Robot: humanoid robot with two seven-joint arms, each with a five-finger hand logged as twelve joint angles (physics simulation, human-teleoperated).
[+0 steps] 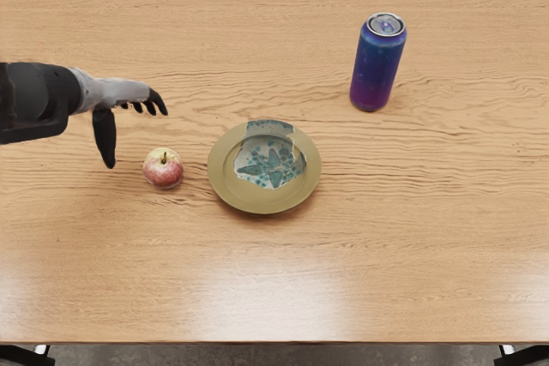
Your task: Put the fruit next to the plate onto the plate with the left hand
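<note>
The wooden table (386, 237) bears a red-yellow apple (163, 168) near the left robot hand (117, 100), fingers spread.

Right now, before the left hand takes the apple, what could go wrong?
1. The open left hand hangs beside the apple, not touching it; a sideways touch may roll the round fruit away.
2. The apple lies close to the plate; a push could knock it against the rim and shift the plate.
3. The plate looks shallow, so a released apple might roll off.
</note>
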